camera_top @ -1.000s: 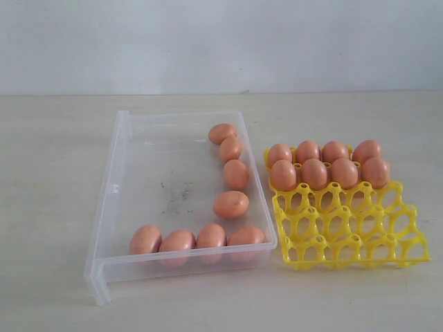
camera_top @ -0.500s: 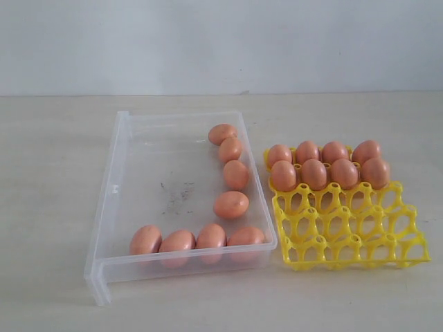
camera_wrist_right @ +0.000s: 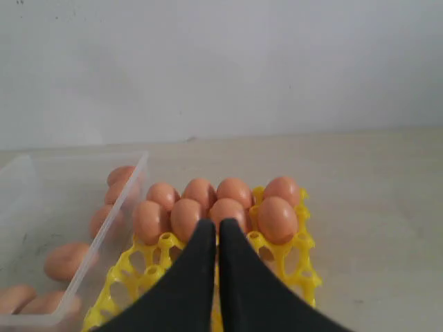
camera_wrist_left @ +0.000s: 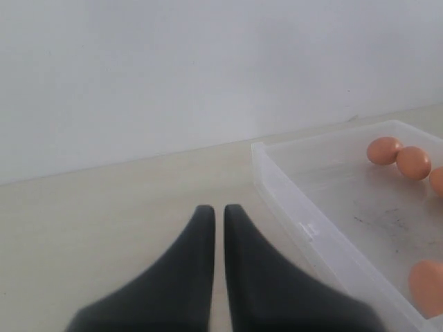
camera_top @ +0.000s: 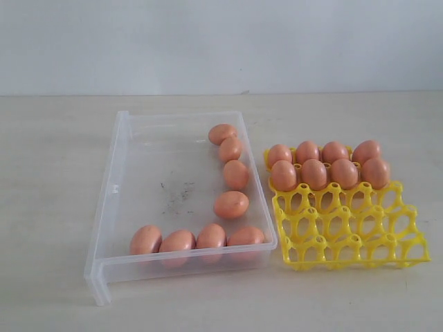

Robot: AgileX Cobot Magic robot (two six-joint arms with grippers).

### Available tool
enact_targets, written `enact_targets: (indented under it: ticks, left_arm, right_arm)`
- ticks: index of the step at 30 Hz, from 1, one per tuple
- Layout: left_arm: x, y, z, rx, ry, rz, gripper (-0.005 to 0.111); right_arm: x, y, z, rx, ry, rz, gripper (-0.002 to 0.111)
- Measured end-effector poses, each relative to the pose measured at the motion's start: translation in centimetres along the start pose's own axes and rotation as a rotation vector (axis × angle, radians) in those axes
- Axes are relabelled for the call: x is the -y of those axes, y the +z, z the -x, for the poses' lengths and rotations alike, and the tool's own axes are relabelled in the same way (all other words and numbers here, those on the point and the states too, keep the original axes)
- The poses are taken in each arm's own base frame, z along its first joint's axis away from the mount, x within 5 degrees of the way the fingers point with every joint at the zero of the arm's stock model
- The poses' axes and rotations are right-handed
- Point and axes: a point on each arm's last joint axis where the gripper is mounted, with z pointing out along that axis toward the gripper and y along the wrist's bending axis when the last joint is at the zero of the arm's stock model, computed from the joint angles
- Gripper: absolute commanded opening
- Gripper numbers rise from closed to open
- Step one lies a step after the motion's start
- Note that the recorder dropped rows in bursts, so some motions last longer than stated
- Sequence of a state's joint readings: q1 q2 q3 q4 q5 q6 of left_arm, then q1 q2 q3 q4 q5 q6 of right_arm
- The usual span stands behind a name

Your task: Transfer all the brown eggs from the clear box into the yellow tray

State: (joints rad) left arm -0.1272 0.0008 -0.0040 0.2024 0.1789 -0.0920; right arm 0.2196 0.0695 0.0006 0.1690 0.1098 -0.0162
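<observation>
Lying in the clear box (camera_top: pixel 149 173): eight brown eggs (camera_top: pixel 231 205). Eight more occupy the yellow tray (camera_top: pixel 349 232), back two rows. Left gripper (camera_wrist_left: pixel 216 211) and right gripper (camera_wrist_right: pixel 217 225): jaws clenched, empty.

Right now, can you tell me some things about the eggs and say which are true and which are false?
1. Eight eggs lie in the clear box. True.
2. The yellow tray is full. False: only its two back rows hold eggs; the front rows are empty.
3. The left gripper and right gripper are both shut. True.
4. One gripper holds an egg. False: both hold nothing.
</observation>
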Motion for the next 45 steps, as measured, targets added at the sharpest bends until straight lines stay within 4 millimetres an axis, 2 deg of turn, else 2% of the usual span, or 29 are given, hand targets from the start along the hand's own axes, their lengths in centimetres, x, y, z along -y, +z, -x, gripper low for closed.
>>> enact_targets:
  ticks: [16, 18, 20, 23, 27, 30, 34, 37, 42, 45]
  left_arm:
    - [0.1, 0.0, 0.3, 0.038, -0.021, -0.006, 0.004]
    - [0.2, -0.1, 1.3, 0.151, -0.226, -0.034, 0.004]
    - [0.1, -0.3, 2.4, 0.278, -0.507, -0.077, 0.004]
    - [-0.1, -1.0, 4.0, 0.453, -0.698, -0.155, 0.004]
    - [1.1, -2.1, 6.5, 0.576, -0.571, -0.334, 0.004]
    - [2.3, -2.0, 8.8, 0.498, -0.408, -0.442, 0.004]
    - [3.4, 1.0, 10.2, 0.221, -0.254, -0.514, 0.004]
    - [4.2, 4.1, 11.0, 0.011, -0.248, -0.608, 0.004]
    - [6.9, 9.8, 10.7, -0.34, -0.265, -0.919, 0.004]
    - [8.8, 12.9, 10.3, -0.423, -0.201, -1.091, 0.004]
  right_arm:
    - [-0.5, -0.5, -0.1, 0.009, 0.044, 0.089, 0.0]
    - [-0.5, -0.5, -0.1, 0.009, 0.044, 0.089, 0.0]
    - [-0.5, -0.5, -0.1, 0.009, 0.044, 0.089, 0.0]
    - [-0.5, -0.5, -0.1, 0.009, 0.044, 0.089, 0.0]
    - [-0.6, -0.6, -0.1, 0.006, 0.042, 0.102, 0.0]
    - [-0.7, -0.6, -0.1, 0.004, 0.041, 0.117, 0.0]
    - [-0.8, -0.6, -0.1, 0.002, 0.041, 0.126, 0.0]
    - [-0.8, -0.6, -0.1, 0.002, 0.041, 0.126, 0.0]
    - [-0.8, -0.6, -0.1, 0.002, 0.04, 0.128, 0.0]
    - [-0.8, -0.6, -0.2, 0.0, 0.039, 0.141, 0.0]
